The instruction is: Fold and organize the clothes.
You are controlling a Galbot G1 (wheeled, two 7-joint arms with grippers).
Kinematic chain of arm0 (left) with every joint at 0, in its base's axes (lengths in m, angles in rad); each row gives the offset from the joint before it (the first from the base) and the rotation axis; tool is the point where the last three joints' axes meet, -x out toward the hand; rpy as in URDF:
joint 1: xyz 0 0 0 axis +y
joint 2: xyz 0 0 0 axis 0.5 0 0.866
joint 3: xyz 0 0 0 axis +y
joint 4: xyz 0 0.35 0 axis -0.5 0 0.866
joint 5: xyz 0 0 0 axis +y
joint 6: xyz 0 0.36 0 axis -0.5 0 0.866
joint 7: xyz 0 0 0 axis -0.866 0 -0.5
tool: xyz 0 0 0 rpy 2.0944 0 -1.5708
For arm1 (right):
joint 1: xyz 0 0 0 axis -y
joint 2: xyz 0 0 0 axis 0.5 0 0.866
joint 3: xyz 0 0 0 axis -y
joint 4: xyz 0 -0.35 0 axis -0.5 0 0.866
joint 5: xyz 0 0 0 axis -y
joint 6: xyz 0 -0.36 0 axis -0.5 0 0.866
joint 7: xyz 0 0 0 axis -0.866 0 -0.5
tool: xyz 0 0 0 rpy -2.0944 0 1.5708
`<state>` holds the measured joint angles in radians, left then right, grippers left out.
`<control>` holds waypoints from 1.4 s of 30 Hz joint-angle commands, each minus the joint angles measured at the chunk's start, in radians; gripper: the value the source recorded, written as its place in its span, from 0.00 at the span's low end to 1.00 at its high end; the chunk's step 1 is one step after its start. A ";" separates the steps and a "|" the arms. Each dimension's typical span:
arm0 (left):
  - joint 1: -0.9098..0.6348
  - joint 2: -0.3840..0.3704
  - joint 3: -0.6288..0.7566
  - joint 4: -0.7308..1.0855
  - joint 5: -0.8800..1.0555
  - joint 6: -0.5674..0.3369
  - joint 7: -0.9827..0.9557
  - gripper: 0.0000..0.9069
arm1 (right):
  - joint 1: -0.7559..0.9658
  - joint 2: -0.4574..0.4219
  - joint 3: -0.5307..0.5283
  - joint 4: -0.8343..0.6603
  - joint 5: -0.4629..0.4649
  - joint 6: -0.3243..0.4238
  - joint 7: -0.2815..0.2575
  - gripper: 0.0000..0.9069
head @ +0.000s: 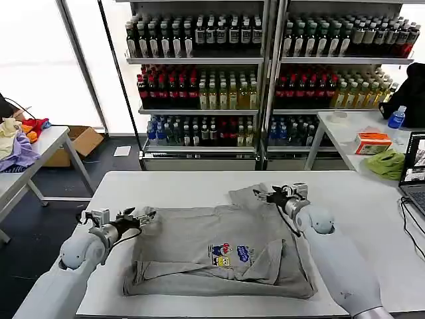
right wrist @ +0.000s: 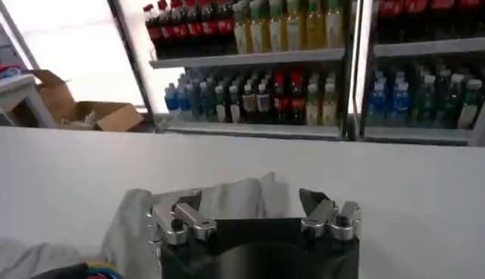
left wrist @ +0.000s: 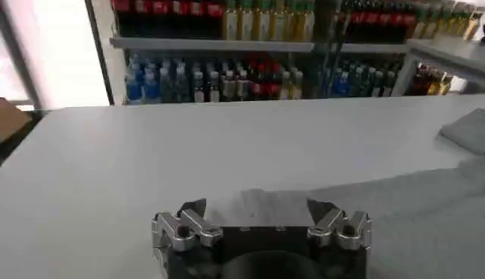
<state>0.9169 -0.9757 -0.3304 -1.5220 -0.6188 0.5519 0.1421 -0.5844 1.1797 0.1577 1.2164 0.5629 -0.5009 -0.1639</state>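
Bottle shelves (head: 265, 73); cardboard box (head: 81, 141)

1. Strong daylight comes through the windows (head: 40, 60) at the head view's far left, blown out to white.
2. The table (head: 166, 183) is evenly lit, with soft, faint shadows under the shirt (head: 219, 252).
3. Both wrist views are soft; the shelves (left wrist: 250, 45) behind look blurred.

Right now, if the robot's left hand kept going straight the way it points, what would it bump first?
Probably the grey shirt: the left hand sits open at its edge, pointing across it. Depth is hard to judge.
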 commanded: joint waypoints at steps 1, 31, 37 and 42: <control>-0.110 -0.033 0.076 0.128 0.032 -0.009 0.011 1.00 | 0.084 0.044 -0.047 -0.131 -0.011 0.002 -0.013 0.06; 0.005 -0.030 0.020 0.001 -0.035 -0.061 -0.046 0.02 | 0.009 0.043 0.004 -0.023 0.107 0.007 0.039 0.00; 0.013 -0.017 -0.004 -0.075 -0.068 -0.067 -0.079 0.01 | -0.072 -0.008 0.046 0.153 0.149 -0.013 0.060 0.00; 0.046 -0.002 -0.030 -0.167 -0.076 -0.065 -0.091 0.02 | -0.143 -0.052 0.091 0.307 0.168 -0.018 0.072 0.00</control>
<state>0.9311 -0.9903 -0.3265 -1.5499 -0.6627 0.5030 0.0854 -0.6353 1.1773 0.1980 1.3005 0.6903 -0.5162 -0.1014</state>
